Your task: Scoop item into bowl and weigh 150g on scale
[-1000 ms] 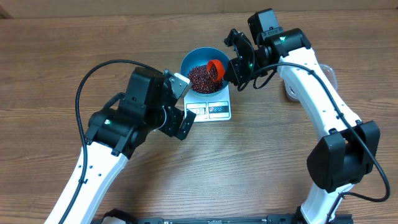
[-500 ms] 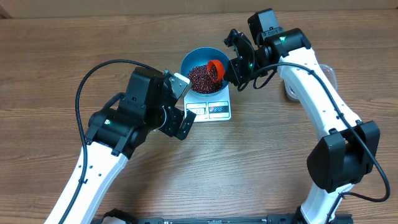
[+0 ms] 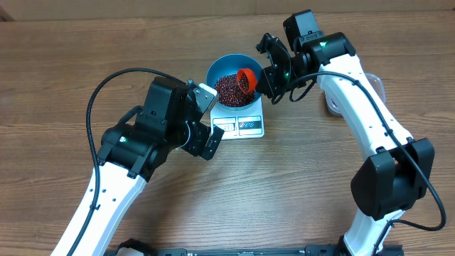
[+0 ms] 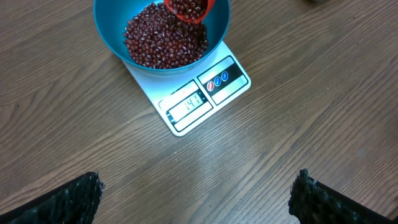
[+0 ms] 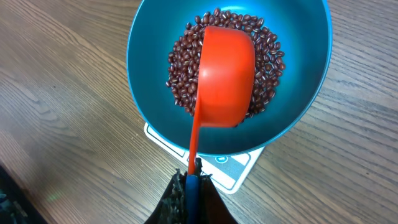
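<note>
The blue bowl (image 3: 222,68) sits on the white scale (image 3: 245,124) and holds a heap of dark red-brown beans (image 3: 227,88). My right gripper (image 5: 191,183) is shut on the blue-tipped handle of an orange scoop (image 5: 225,76), which is tipped over the bowl (image 5: 149,56) above the beans (image 5: 180,78). The left wrist view shows the scoop (image 4: 189,9) with beans in it, over the bowl (image 4: 109,28) and scale (image 4: 193,106). My left gripper (image 4: 196,196) hovers open over bare table in front of the scale, its fingertips (image 4: 81,193) far apart.
A clear plastic tub (image 3: 375,89) lies at the right, mostly hidden behind my right arm. The scale's grey display (image 4: 186,104) faces the left wrist camera. Wood-grain table (image 3: 284,185) surrounds everything.
</note>
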`<action>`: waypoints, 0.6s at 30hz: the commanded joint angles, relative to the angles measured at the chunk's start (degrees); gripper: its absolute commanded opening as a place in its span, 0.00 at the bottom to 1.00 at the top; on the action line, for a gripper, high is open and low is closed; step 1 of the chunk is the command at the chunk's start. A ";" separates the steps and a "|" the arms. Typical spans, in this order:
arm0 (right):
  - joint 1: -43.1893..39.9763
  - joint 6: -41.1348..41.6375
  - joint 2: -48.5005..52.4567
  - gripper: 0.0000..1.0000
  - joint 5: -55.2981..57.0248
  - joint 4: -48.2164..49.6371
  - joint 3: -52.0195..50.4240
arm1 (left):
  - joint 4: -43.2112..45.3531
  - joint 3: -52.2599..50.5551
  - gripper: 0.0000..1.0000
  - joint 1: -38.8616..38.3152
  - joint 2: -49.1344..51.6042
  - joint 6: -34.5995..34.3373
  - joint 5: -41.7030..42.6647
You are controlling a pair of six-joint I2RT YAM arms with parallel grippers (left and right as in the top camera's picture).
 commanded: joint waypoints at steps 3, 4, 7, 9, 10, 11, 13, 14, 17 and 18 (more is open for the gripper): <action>0.09 -0.59 -0.61 0.04 -1.18 -0.63 1.86 | -0.11 -0.33 1.00 0.26 -0.11 1.09 0.87; 0.11 -0.61 -0.61 0.04 -1.11 -1.27 1.86 | -0.11 -0.31 1.00 0.26 -0.11 1.09 0.87; 0.09 -0.61 -0.61 0.04 -1.14 -1.20 1.79 | -0.11 -0.31 1.00 0.26 -0.11 1.09 0.87; 0.09 -0.63 -0.61 0.04 -1.07 -0.24 1.79 | -0.13 -0.31 1.00 0.26 -0.11 1.09 0.87; 0.09 -0.61 -0.59 0.04 -0.90 0.20 1.79 | -0.11 -0.31 1.00 0.26 -0.11 1.09 0.87; 0.11 -1.01 -0.59 0.04 -0.92 0.31 1.79 | -0.11 -0.31 1.00 0.26 -0.11 1.09 0.87; 0.26 -4.07 -0.59 0.04 -0.92 -0.17 1.79 | -0.11 -0.33 1.00 0.26 -0.11 1.09 0.87; 0.24 -5.05 -0.61 0.03 -0.76 -0.11 1.79 | -0.11 -0.31 1.00 0.26 -0.11 1.09 0.87; 0.15 -2.03 -0.59 0.03 -0.70 2.21 1.79 | -0.11 -0.33 1.00 0.26 -0.11 1.09 0.87; 0.13 -0.76 -0.59 0.04 -0.76 2.97 1.79 | -0.11 -0.31 1.00 0.26 -0.11 1.09 0.87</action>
